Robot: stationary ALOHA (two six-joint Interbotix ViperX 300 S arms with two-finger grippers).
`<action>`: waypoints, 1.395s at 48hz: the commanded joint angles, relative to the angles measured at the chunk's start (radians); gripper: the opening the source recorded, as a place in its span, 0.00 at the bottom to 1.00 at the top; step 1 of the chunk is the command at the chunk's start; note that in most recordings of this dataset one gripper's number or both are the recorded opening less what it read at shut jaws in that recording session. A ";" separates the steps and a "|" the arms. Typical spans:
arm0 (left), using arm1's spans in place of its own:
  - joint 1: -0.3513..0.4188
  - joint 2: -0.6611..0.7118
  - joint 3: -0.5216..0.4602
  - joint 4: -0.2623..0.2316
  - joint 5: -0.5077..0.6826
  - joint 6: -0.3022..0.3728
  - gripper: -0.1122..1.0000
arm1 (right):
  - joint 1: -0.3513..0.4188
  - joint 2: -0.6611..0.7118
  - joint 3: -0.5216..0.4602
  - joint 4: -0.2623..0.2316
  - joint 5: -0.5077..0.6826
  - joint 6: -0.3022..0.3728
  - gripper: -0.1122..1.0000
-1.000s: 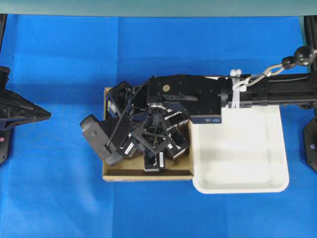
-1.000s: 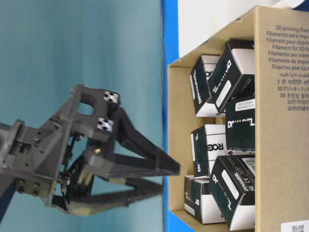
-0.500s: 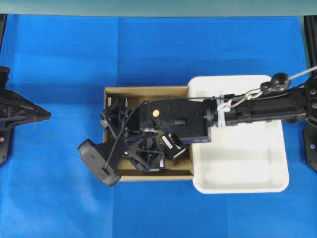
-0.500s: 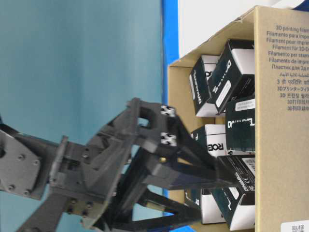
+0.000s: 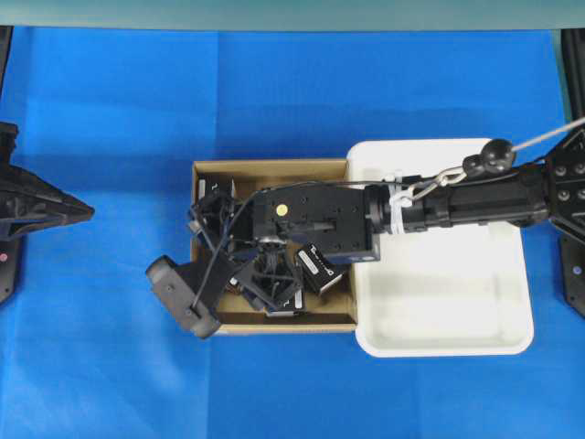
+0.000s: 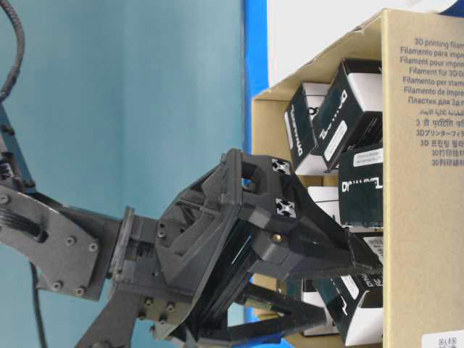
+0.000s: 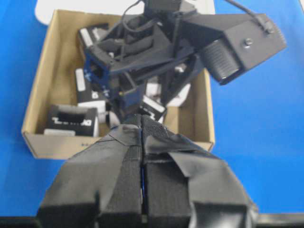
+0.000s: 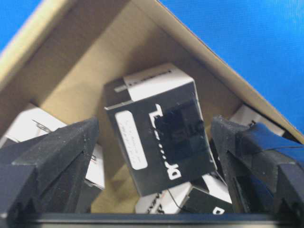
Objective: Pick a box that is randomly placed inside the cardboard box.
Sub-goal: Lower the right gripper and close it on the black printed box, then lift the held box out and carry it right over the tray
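I see a brown cardboard box (image 5: 274, 168) holding black cartons; the box (image 8: 159, 128) under my right end effector (image 8: 152, 156) is black with a white label strip and white print. The table (image 5: 110, 366) cover is solid blue. The tray (image 5: 457, 311) is white. Both arms are black.

One camera is looking straight down on the desk (image 5: 110, 119) from high above. Another is sitting low, close beside the cardboard box (image 6: 424, 188). Both wrist cameras are peering into that same box, the right one from just behind its hand (image 8: 152, 142).
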 commanded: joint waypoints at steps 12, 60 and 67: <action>0.002 0.003 -0.026 0.003 -0.005 0.000 0.04 | 0.002 0.031 0.021 0.000 -0.051 0.002 0.99; 0.000 0.003 -0.021 0.003 -0.005 0.000 0.04 | -0.025 -0.141 -0.055 0.000 0.034 0.152 0.72; 0.000 0.003 -0.021 0.003 -0.005 0.000 0.04 | -0.067 -0.238 -0.064 0.000 0.110 0.238 0.72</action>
